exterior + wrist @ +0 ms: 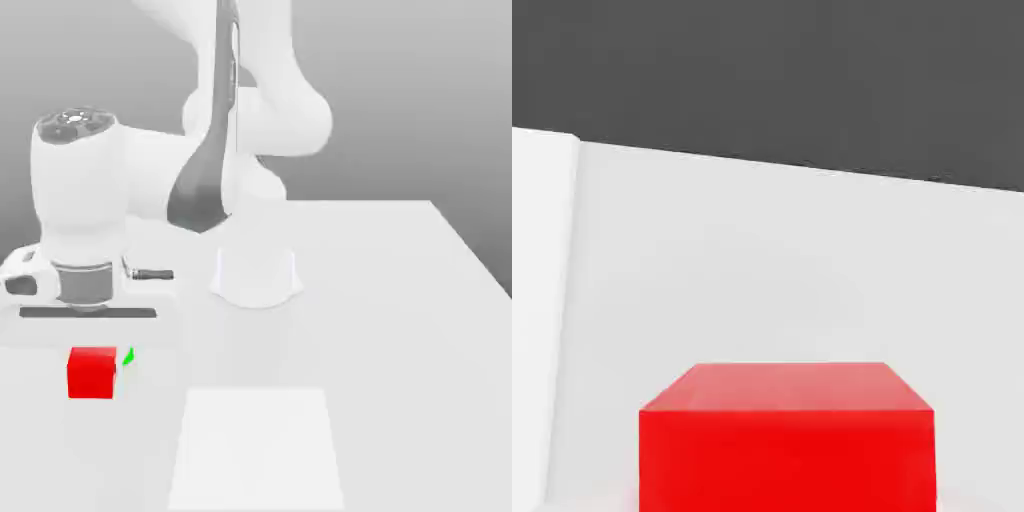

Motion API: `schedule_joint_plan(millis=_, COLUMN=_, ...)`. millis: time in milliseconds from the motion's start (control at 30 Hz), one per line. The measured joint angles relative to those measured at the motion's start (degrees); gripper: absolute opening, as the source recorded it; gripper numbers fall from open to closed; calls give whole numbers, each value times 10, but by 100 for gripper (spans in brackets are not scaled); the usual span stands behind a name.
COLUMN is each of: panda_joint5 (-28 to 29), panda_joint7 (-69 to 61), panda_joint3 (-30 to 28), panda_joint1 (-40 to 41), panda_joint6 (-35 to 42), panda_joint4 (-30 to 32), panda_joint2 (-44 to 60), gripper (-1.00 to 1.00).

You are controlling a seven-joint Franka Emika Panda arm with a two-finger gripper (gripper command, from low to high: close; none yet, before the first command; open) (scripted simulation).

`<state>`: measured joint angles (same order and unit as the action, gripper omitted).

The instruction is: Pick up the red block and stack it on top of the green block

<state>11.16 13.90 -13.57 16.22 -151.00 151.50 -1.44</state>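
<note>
Exterior view's left: we see the gripper point(93, 370) closed on the red block point(90, 378), upright beneath the hand; a grip on opposite sides should keep it level for stacking. We can't tell whether it is clear of the desk point(400, 330). Just right, a sliver of green block point(128, 356), mostly hidden, presumably awaiting it.

A simulated robot lab: 1 white arm point(255, 120) at a bare pale table point(400, 330), plain grey backdrop.
</note>
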Motion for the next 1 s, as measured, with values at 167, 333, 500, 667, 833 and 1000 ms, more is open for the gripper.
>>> schedule_joint_plan(millis=167, panda_joint5=34, panda_joint7=-152, panda_joint3=-38, panda_joint1=32, panda_joint6=3, panda_joint4=59, panda_joint2=-63, gripper=-100)
schedule_joint_plan(millis=333, panda_joint5=60, panda_joint7=-309, panda_joint3=-94, panda_joint1=55, panda_joint6=0, panda_joint4=120, panda_joint2=-121, gripper=-100)
schedule_joint_plan(millis=500, panda_joint5=67, panda_joint7=-457, panda_joint3=-154, panda_joint1=58, panda_joint6=-11, panda_joint4=175, panda_joint2=-161, gripper=-100)
schedule_joint_plan(millis=667, panda_joint5=-18, panda_joint7=-531, panda_joint3=-200, panda_joint1=-8, panda_joint6=-56, panda_joint4=178, panda_joint2=-108, gripper=-100)
schedule_joint_plan(millis=833, panda_joint5=-107, panda_joint7=-592, panda_joint3=-226, panda_joint1=-59, panda_joint6=-114, panda_joint4=177, panda_joint2=-44, gripper=-100)
schedule_joint_plan(millis=1000, panda_joint5=-142, panda_joint7=-616, panda_joint3=-226, panda_joint1=-70, panda_joint6=-178, panda_joint4=178, panda_joint2=14, gripper=100)
